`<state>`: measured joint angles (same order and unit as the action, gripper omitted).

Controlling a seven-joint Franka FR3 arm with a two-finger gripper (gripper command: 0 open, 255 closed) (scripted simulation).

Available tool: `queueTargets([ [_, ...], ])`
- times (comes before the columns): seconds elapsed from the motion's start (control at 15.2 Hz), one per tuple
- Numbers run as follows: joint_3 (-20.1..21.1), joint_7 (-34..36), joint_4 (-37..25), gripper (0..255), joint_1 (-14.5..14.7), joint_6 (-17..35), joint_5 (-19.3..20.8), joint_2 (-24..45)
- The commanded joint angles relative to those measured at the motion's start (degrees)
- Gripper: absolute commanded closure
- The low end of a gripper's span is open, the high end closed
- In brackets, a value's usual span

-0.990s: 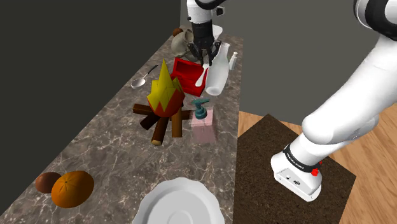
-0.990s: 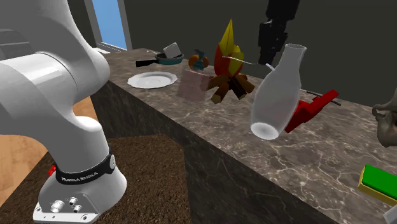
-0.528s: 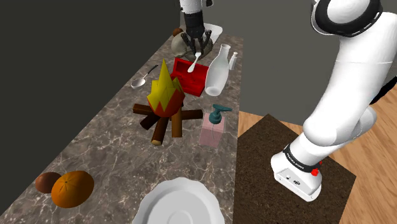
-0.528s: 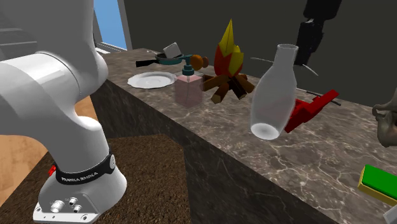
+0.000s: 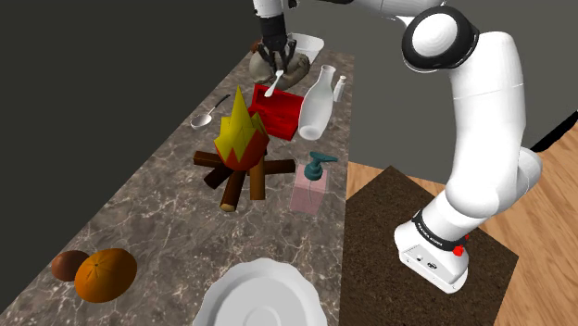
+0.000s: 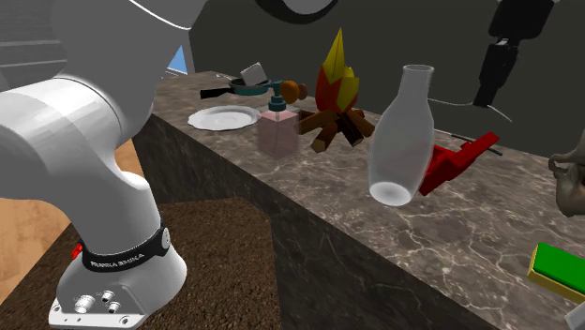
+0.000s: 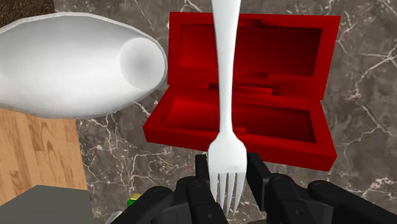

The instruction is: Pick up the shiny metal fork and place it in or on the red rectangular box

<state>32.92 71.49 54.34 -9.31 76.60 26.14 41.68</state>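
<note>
A white-drawn fork [image 7: 227, 95] is clasped near its tines between my black fingers [image 7: 257, 177], its handle pointing away from the hand. My gripper [image 7: 229, 186] is shut on it and hangs over the open red rectangular box [image 7: 254, 118], which lies on the marble counter. In the shoulder view the gripper [image 5: 276, 59] holds the fork [image 5: 272, 84] just above the far end of the red box [image 5: 275, 111]. In the second exterior view the gripper [image 6: 487, 92] hovers above and a little beyond the red box [image 6: 457, 161].
A tall white bottle [image 5: 317, 102] stands right beside the box, toward the counter edge. A toy campfire [image 5: 243, 148], a pink soap dispenser [image 5: 310, 183], a spoon [image 5: 208, 116] and a plate [image 5: 259, 296] lie nearer. A grey object [image 5: 264, 63] sits behind the gripper.
The arm has carried the fork toward the far end of the counter, from beside the bottle to over the red box's far part. The grip has not changed.
</note>
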Motion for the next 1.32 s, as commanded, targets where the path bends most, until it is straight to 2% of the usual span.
queueTargets([
  [0.0,0.0,0.4,1.7,255,-0.5,1.6,0.0,0.0],
  [0.53,0.2,1.8,9.4,255,-2.5,8.1,-0.2,-0.6],
  [0.99,0.3,1.8,9.4,255,-2.6,8.1,-0.2,-0.6],
  [1.06,0.3,1.8,9.4,0,-2.6,8.1,-0.2,-0.6],
  [1.25,0.3,1.7,9.3,0,-2.6,8.1,-0.1,-0.5],
])
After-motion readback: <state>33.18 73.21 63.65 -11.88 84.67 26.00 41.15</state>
